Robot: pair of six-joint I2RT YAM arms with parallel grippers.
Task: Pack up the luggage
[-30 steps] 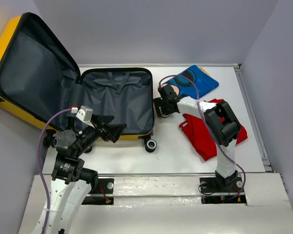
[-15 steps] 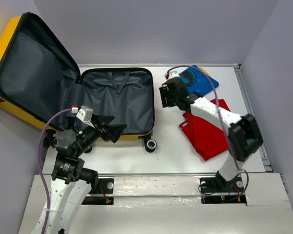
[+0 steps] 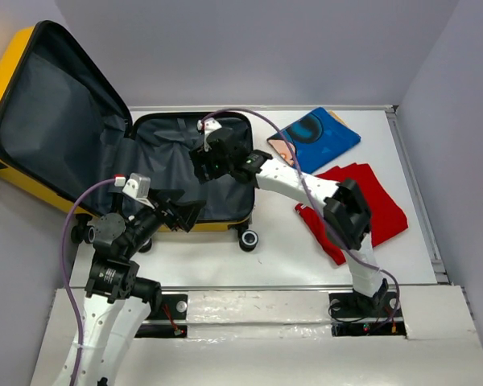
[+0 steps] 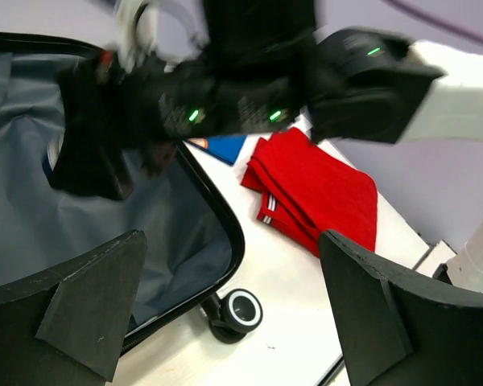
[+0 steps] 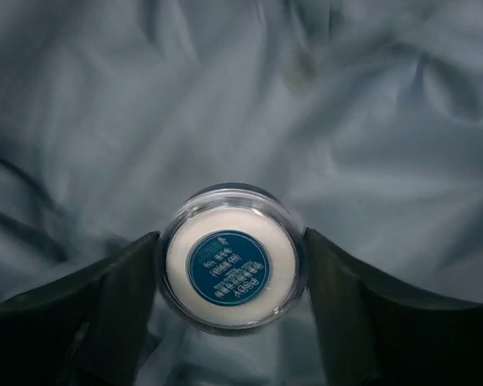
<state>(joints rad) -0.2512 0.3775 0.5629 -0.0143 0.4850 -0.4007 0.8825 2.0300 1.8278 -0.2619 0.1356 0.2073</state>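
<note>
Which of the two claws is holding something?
The right claw: it is shut on a small round clear jar with a white, blue-labelled top, over the grey lining of the open yellow suitcase. The left claw is open and empty.

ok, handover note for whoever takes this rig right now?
Left gripper: open, empty, near the front edge of the luggage.
Right gripper: shut on a small round jar, held over the open luggage's grey lining.
Red garment and blue garment: folded on the table, right of the luggage.
Done: luggage open; nothing visibly packed.
Left: release jar, then likely load both garments.
</note>
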